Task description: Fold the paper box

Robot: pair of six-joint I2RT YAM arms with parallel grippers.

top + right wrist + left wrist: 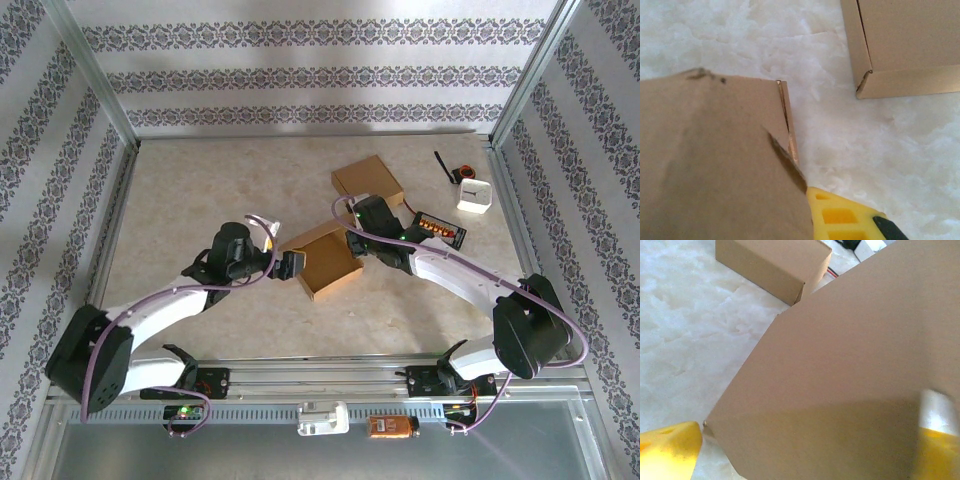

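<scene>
The paper box (325, 262) lies open-topped and brown in the middle of the table. My left gripper (291, 263) is at its left side. In the left wrist view a flat cardboard panel (840, 365) spreads in front of the left gripper (805, 445), whose yellow fingers (670, 450) stand wide apart, open. My right gripper (356, 240) is at the box's far right corner. In the right wrist view it (805, 200) is shut on a wall of the paper box (715, 160). One yellow finger (840, 217) presses the cardboard, and the other is hidden behind it.
A second, closed brown box (368, 180) sits just behind the open one, also close in the wrist views (772, 262) (905, 45). A black strip with orange parts (441, 229) and a white block (474, 195) lie at the right. Metal frame rails (115, 200) border the table.
</scene>
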